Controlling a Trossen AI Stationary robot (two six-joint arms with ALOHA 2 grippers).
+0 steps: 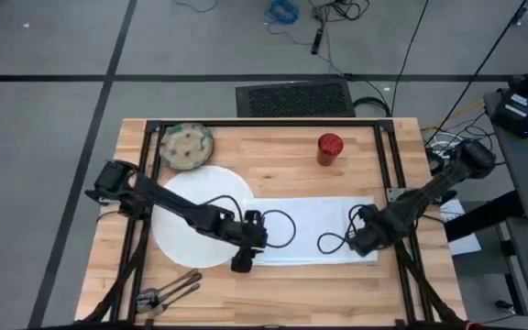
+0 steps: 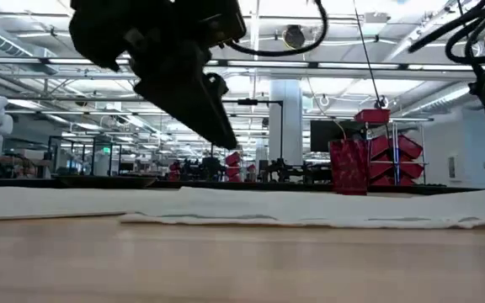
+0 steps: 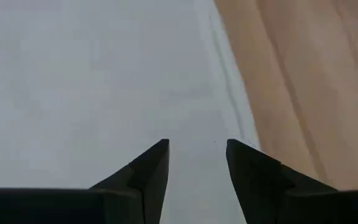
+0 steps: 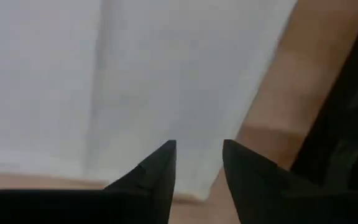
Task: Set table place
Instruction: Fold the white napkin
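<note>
Napkin (image 1: 305, 229) lies beneath both spread end effectors, left (image 3: 196, 163) and right (image 4: 199, 162), at opposite ends.

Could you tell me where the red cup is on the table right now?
In the high view, the red cup stands alone on the table near its far edge, right of centre, just beyond the white napkin and well right of the bowl.

Bright overhead light — blurred wrist views
</note>
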